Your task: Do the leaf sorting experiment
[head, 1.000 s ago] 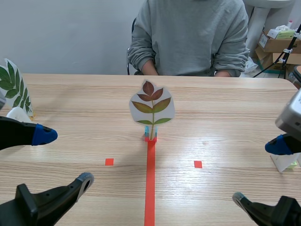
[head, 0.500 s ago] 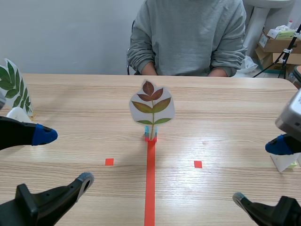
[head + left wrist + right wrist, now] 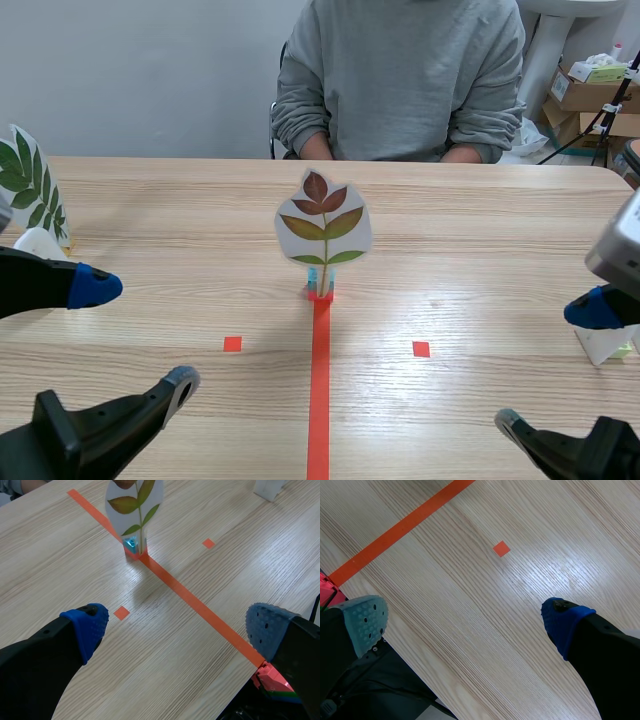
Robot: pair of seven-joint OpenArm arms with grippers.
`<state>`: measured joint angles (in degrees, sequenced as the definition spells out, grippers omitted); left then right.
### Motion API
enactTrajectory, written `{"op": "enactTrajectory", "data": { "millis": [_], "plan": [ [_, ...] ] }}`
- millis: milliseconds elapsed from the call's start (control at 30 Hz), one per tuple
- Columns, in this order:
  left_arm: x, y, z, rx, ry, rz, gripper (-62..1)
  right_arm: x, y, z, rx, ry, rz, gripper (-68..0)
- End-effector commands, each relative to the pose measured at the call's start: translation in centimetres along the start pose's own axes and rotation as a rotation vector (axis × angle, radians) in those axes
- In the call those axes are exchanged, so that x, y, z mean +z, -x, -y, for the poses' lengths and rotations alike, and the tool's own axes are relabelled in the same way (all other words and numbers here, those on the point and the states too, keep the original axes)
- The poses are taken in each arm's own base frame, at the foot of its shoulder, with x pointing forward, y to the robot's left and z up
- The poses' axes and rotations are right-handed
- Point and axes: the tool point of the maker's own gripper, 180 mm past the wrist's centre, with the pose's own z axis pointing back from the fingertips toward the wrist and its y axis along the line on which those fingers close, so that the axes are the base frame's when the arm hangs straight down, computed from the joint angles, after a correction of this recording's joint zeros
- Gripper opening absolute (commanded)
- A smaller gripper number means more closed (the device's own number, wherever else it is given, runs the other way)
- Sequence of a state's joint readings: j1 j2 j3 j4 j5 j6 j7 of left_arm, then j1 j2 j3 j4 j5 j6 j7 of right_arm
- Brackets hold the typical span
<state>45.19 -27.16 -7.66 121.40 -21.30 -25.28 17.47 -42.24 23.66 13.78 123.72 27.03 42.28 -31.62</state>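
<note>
Leaf card [image 3: 323, 228] stands upright on the counter [image 3: 480, 240], at the tape line's 12 o'clock end. Left gripper [image 3: 140, 335] at 7 o'clock and right gripper [image 3: 540, 365] at 5 o'clock both gape wide, empty.

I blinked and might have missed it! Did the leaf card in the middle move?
No. The leaf card stands at the far end of the orange-red tape line, same as before.

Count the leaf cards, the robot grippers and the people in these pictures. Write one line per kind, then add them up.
Leaf cards: 2, the red-green leaf card in the middle and the green leaf card at the scene view's left
Robot grippers: 2, the left gripper and the right gripper, both open
People: 1, a person seated opposite
Total: 5
</note>
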Motion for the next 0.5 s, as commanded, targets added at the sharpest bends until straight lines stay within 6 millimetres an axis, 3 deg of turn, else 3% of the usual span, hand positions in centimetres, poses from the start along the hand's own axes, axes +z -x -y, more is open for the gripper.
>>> {"op": "enactTrajectory", "data": {
  "millis": [0,233,467],
  "plan": [
    [-0.1,-0.8,-0.2,-0.014,-0.001,0.020,-2.2,0.1,-0.4,0.2,0.014,0.000,0.013,-3.7],
    [-2.3,0.4,-2.8,-0.081,0.000,0.011,-2.2,0.1,-0.4,0.2,0.014,0.000,0.013,-3.7],
    [-7.5,2.9,-8.7,-0.149,-0.034,-0.032,-2.2,0.1,-0.4,0.2,0.014,0.000,0.012,-3.7]
  ]
}}
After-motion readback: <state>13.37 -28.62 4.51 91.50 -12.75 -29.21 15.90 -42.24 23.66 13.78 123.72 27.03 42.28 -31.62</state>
